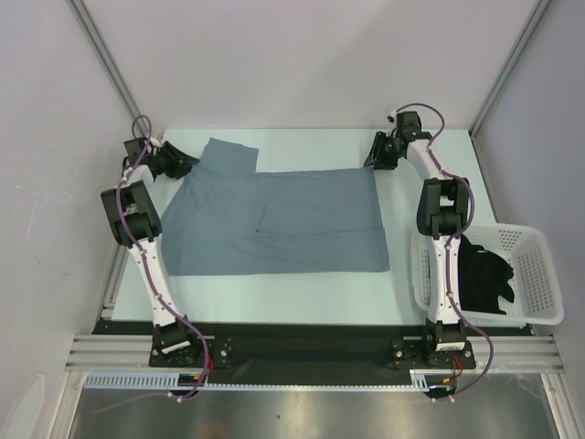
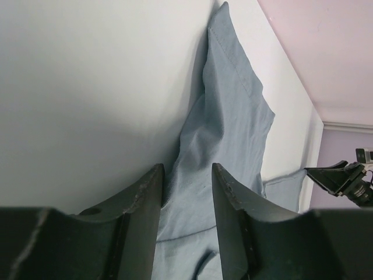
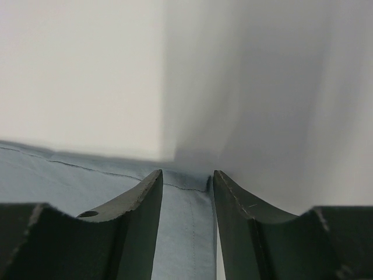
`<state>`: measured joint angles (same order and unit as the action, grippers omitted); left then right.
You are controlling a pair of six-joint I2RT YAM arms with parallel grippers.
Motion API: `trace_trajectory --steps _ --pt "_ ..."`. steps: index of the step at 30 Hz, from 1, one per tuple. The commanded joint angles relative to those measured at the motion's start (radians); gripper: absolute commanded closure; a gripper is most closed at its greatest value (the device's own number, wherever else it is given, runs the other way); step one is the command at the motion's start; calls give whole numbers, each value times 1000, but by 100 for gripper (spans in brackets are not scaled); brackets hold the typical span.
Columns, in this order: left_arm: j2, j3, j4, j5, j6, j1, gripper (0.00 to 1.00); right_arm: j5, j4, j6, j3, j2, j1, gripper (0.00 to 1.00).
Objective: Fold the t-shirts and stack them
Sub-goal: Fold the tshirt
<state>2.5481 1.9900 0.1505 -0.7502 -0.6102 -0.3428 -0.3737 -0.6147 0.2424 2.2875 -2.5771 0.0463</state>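
Note:
The slate grey-blue t-shirt [image 1: 274,219] lies spread flat on the table, one sleeve [image 1: 227,154] pointing to the far side. My left gripper [image 1: 183,167] is low at the shirt's far left corner. In the left wrist view its jaws [image 2: 185,169] stand apart with creased grey-blue cloth [image 2: 233,116] lying between them. My right gripper [image 1: 375,157] is at the shirt's far right corner. Its jaws [image 3: 185,173] stand apart over the hemmed corner of the cloth [image 3: 183,227]. The black t-shirt [image 1: 484,273] lies crumpled in the basket.
The white lattice basket [image 1: 539,274] stands at the table's right edge beside the right arm. The pale table [image 1: 274,291] ends at walls on the far side and both sides. The right gripper shows small in the left wrist view [image 2: 341,178].

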Motion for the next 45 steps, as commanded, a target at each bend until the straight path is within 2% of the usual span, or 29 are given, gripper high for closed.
trace_trajectory --steps 1,6,8,13,14,16,18,20,25,30,36,45 --pt "-23 -28 4 8 1 -1 56 62 -63 -12 43 -28 -2 53" --pt "-28 -30 -20 0 -29 -1 62 79 -94 -3 49 -35 6 56" --pt "-28 -30 -28 0 -36 1 65 73 -88 4 43 -37 7 66" --pt "-26 -28 -60 -18 -54 10 71 30 -49 44 49 -43 9 71" --pt "-25 -25 -60 -24 -54 11 72 22 -46 52 61 -46 7 75" --pt "-22 -23 -60 -28 -54 10 78 22 -48 57 66 -48 7 78" --pt "-26 -22 -62 -40 -46 11 85 27 -51 54 66 -48 6 86" --pt "-29 -8 -42 -35 -19 11 89 18 -51 44 66 -48 0 100" --pt "-48 27 -14 -54 4 10 99 15 -53 60 85 -43 -10 100" --pt "-80 27 0 -80 -13 11 100 4 -72 89 107 -28 -11 100" --pt "-170 -7 98 1 67 11 100 22 -95 109 96 12 -13 100" --pt "-270 -89 119 20 109 4 100 45 -114 94 76 63 -13 100"
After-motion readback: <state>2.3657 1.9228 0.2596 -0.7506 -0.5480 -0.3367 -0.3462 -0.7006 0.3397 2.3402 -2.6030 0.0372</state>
